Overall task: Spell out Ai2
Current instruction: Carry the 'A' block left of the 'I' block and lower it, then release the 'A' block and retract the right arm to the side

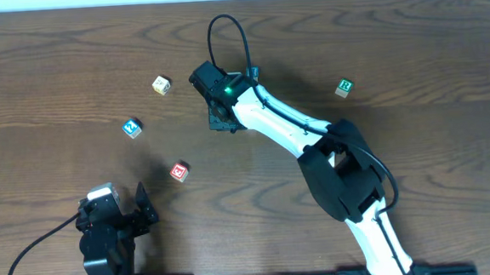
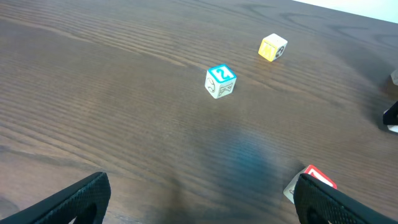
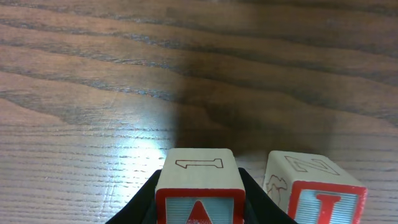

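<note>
Bottom left, the left gripper is spread wide open with nothing held, low over the table. Ahead of it the 2 block, blue-topped, is sat on its own. A yellow block is seen beyond it and a red block nearer the gripper. Mid-table, the A block is clamped tight between the fingers of the right gripper, just beside the I block. A green block is sat far right, well apart.

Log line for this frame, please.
right jaws: shut on A block beside I block | left jaws: open, empty | loose: blue block, yellow block, red block, green block
</note>
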Controlling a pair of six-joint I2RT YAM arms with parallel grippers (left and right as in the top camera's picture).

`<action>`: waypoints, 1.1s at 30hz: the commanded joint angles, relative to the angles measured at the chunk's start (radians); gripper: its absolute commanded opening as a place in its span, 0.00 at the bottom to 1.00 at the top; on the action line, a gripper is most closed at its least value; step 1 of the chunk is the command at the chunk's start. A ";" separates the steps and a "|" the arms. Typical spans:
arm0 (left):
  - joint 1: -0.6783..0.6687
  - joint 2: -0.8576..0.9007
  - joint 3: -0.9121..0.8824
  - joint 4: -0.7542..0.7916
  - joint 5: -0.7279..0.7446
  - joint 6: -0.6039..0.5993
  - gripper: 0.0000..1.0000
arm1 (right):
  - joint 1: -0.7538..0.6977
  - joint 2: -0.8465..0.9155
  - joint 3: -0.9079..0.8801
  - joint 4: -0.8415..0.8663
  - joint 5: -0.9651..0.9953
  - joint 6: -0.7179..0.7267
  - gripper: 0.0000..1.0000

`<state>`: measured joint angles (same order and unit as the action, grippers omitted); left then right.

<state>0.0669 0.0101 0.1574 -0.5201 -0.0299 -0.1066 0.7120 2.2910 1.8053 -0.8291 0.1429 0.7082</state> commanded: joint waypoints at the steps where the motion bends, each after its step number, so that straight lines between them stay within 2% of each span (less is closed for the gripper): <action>1: -0.004 -0.006 -0.015 0.001 -0.003 0.010 0.95 | 0.008 0.021 0.008 0.001 -0.012 0.021 0.01; 5: -0.004 -0.006 -0.015 0.001 -0.003 0.010 0.95 | 0.006 0.021 0.008 0.003 -0.008 0.021 0.03; 12: -0.004 -0.006 -0.015 0.001 -0.003 0.010 0.95 | 0.008 0.023 0.008 0.001 -0.009 0.021 0.21; 15: -0.004 -0.006 -0.015 0.001 -0.003 0.010 0.95 | 0.008 0.023 0.008 0.000 -0.008 0.021 0.33; 20: -0.004 -0.006 -0.015 0.001 -0.003 0.010 0.95 | 0.008 0.023 0.008 0.000 -0.008 0.020 0.39; 33: -0.004 -0.006 -0.015 0.001 -0.003 0.010 0.96 | 0.008 0.023 0.008 0.010 0.001 0.019 0.39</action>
<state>0.0669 0.0101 0.1574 -0.5201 -0.0299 -0.1066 0.7120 2.2959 1.8053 -0.8234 0.1299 0.7204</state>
